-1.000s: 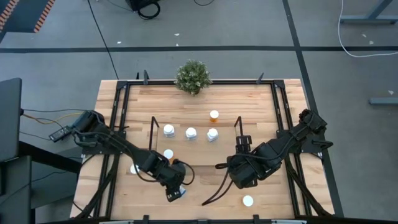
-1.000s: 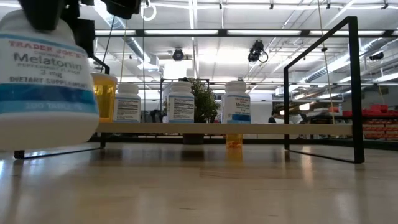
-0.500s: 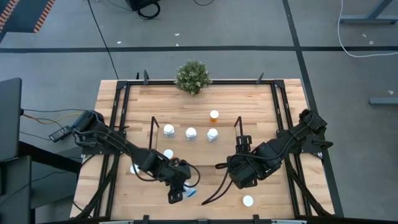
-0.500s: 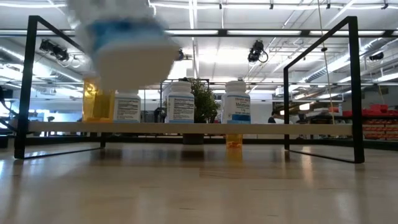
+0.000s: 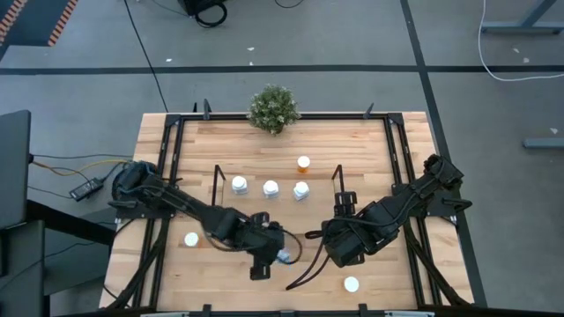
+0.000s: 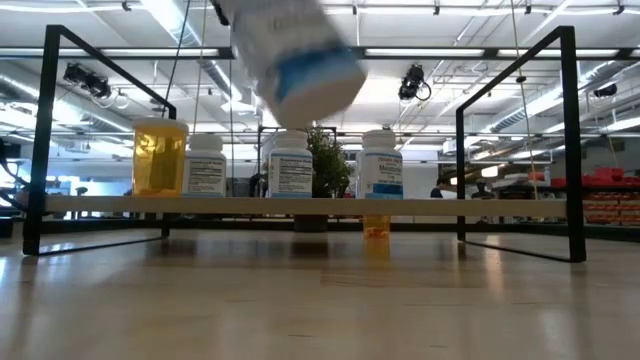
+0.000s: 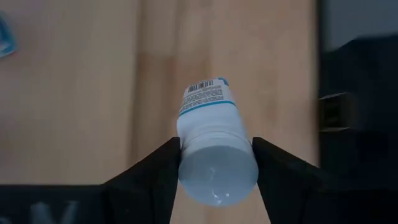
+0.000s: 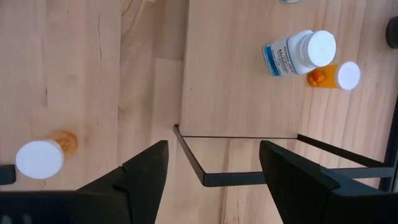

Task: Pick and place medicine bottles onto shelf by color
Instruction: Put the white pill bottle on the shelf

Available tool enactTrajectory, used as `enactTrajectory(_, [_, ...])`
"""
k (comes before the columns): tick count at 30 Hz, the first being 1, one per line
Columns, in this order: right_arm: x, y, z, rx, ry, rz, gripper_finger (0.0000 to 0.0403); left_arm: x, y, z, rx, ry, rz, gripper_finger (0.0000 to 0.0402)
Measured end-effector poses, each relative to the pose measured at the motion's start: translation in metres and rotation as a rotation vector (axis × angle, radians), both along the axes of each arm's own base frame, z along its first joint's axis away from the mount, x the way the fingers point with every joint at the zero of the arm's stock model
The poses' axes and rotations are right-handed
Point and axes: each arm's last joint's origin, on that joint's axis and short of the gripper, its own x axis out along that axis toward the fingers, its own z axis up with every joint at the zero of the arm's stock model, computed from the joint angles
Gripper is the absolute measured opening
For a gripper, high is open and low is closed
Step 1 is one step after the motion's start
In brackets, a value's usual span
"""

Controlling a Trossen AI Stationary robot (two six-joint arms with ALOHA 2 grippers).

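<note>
We work over a wooden table [image 5: 370,150] with a small plant [image 5: 272,108] at its far edge. The shelf [image 6: 300,205] stands mid-table, its black end frames upright. In the low view it carries four bottles: one orange bottle [image 6: 160,157] at one end and three white bottles [image 6: 291,163] beside it in a row. By that count, we judge the job about half done.

The right arm waits by the shelf's right end, its gripper [image 8: 211,165] spread wide and empty above the deck's edge.

The left gripper [image 7: 216,163] is at work in front of the shelf, near the table's front middle. Its fingers [image 7: 158,168] are clamped on a white-bodied bottle [image 7: 214,140], held tilted and clear of the wood; the low view shows it hanging above shelf height.

Three more are left loose: one behind the shelf [image 5: 303,163], orange in body, one capped bottle at the front left [image 5: 191,239] and one at the front right [image 5: 352,284]. From above we cannot tell the colour of those last two.

We reckon the held one belongs next to the whites.
</note>
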Motion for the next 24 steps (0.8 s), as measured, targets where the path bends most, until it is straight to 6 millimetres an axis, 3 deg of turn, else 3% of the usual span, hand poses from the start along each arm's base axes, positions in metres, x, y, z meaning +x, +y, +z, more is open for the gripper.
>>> enactTrajectory(5, [-0.001,0.002,0.0,0.007,-0.006,-0.021,0.0259,0.024,0.017,0.002,0.073,0.119,0.029,0.0192])
enactTrajectory(10, [-0.009,0.013,0.0,0.011,-0.009,0.006,0.0259,0.039,0.034,0.005,0.116,0.116,-0.012,0.0192])
enactTrajectory(18, [-0.03,0.037,0.002,0.041,-0.026,0.028,0.0259,0.042,0.071,-0.001,0.174,0.223,0.011,0.0192])
enactTrajectory(24, [-0.038,0.045,0.003,0.04,-0.052,0.019,0.0259,0.045,0.088,-0.013,0.184,0.309,0.037,0.0193])
